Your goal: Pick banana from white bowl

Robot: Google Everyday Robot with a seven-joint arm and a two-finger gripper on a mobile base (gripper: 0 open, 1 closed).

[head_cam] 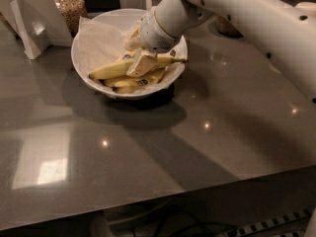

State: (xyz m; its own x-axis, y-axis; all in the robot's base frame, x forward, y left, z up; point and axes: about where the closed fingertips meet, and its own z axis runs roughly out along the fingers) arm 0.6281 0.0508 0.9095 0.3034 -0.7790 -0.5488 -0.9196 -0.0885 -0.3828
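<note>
The white bowl with paper lining stands at the back middle of the grey table. Several yellow bananas lie in it. The banana is the longest one; it lies on top, running left to right, with its dark stem tip pointing right. My gripper reaches down into the bowl from the upper right and sits over the banana's middle, touching it. The banana rests on the other bananas.
A glass jar of grain stands behind the bowl on the left, and another jar shows behind my arm. A white stand is at the far left. The table's front edge runs along the bottom, with cables below it.
</note>
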